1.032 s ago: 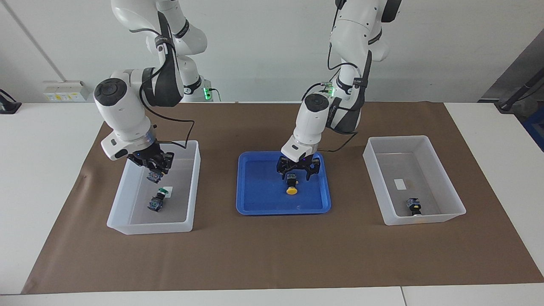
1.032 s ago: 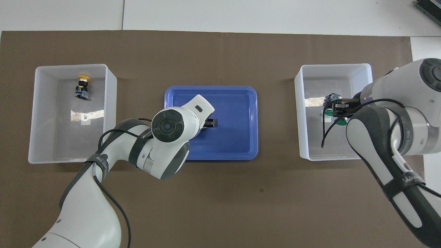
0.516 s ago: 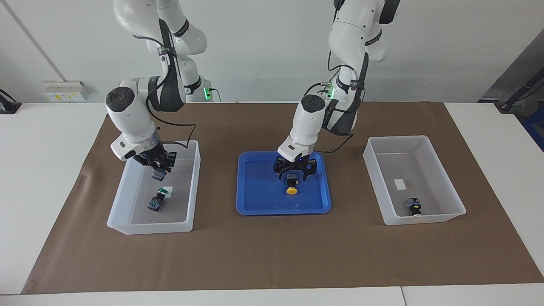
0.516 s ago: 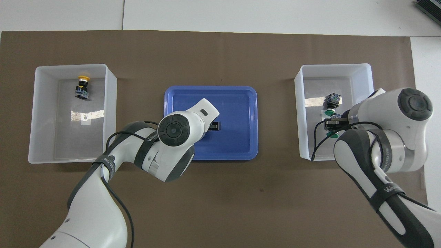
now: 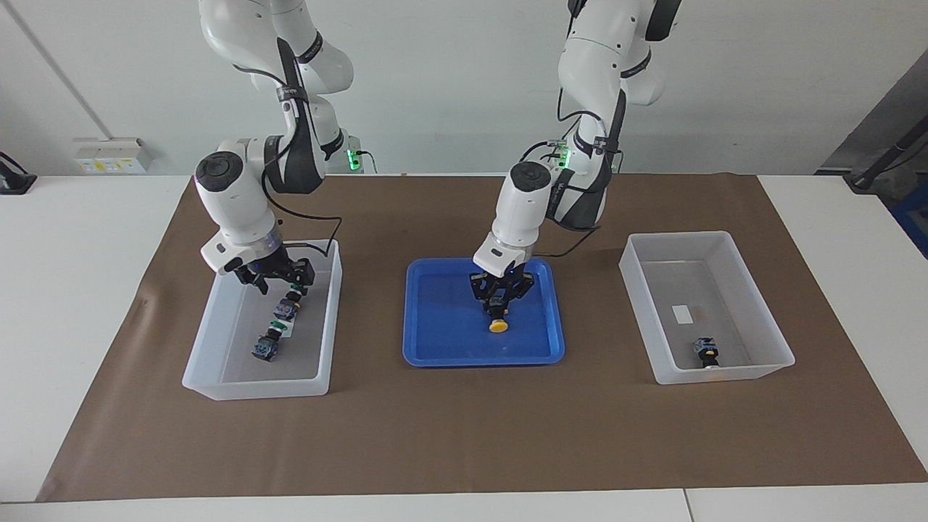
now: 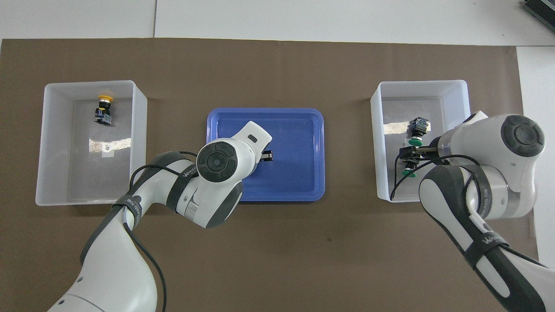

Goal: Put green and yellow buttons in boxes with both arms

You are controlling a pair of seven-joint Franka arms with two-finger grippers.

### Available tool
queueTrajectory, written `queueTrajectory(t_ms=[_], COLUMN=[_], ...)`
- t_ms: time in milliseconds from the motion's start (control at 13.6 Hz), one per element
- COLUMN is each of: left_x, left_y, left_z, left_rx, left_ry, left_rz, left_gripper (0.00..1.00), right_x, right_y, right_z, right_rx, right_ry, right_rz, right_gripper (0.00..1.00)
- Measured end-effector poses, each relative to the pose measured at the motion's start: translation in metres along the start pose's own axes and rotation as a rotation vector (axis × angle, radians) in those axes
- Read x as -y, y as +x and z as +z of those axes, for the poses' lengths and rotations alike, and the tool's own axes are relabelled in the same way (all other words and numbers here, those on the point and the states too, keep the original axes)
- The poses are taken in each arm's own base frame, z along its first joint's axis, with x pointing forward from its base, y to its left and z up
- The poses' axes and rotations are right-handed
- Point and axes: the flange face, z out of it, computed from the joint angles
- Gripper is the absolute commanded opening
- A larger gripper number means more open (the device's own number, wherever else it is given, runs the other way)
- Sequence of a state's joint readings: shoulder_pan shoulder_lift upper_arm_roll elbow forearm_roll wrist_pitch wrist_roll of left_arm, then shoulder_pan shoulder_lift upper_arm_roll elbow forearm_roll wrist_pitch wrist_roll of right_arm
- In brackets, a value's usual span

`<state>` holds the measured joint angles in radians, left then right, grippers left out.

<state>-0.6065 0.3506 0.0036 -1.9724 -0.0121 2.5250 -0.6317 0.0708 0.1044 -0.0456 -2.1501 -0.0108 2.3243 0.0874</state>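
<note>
My left gripper (image 5: 499,299) is down in the blue tray (image 5: 442,333), shut on the black body of a yellow button (image 5: 497,325). In the overhead view my left arm hides that button. My right gripper (image 5: 274,279) is open over the bin (image 5: 330,319) at the right arm's end. Two green buttons lie on that bin's floor, one under the gripper (image 5: 286,309) and one farther from the robots (image 5: 265,348). They also show in the overhead view, the near one (image 6: 408,166) and the far one (image 6: 419,126). The other bin (image 5: 638,290) holds a yellow button (image 5: 705,351).
A brown mat (image 5: 464,435) covers the table under both bins and the tray. In the overhead view the blue tray (image 6: 299,173) lies between the two bins (image 6: 138,130) (image 6: 377,143).
My right gripper let go of the green button, which now lies in the bin, and drew back toward the robots. My left gripper's fingers closed on the yellow button in the tray.
</note>
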Motion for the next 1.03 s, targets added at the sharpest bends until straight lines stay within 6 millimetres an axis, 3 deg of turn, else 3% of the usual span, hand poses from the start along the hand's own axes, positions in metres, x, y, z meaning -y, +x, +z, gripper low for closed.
queueTrajectory(t_ms=[147,295,442,737,885,1032], left_x=[0.025,0.074,0.134,0.262,0.309,0.338], left_y=[0.017,0.042,0.068,0.110,0.122,0.126], left_z=[-0.038,-0.093,-0.130,-0.148,-0.151,-0.149], left_rx=[0.027,0.033,0.009,-0.052,-0.101,-0.132], left_ry=[0.031,0.050,0.057,0.084,0.096,0.105], left_rz=[0.008,0.023,-0.022,-0.073,-0.054,-0.072], left_gripper=[0.00,0.00,0.00,0.00,0.00,0.00], right_x=[0.000,-0.006,-0.015,-0.033,-0.039,-0.041], right_y=[0.014,0.027,0.034,0.040,0.037,0.032], right_z=[-0.029,-0.065,-0.099,-0.192,-0.228,-0.255], right_rx=[-0.061,-0.123,-0.141,-0.079,-0.054,-0.020], right_ry=[0.006,0.009,0.008,0.000,-0.002,-0.004], right_rz=[0.007,0.019,0.034,0.067,0.078,0.083], right_gripper=[1.00,1.00,1.00,1.00,1.00,1.00])
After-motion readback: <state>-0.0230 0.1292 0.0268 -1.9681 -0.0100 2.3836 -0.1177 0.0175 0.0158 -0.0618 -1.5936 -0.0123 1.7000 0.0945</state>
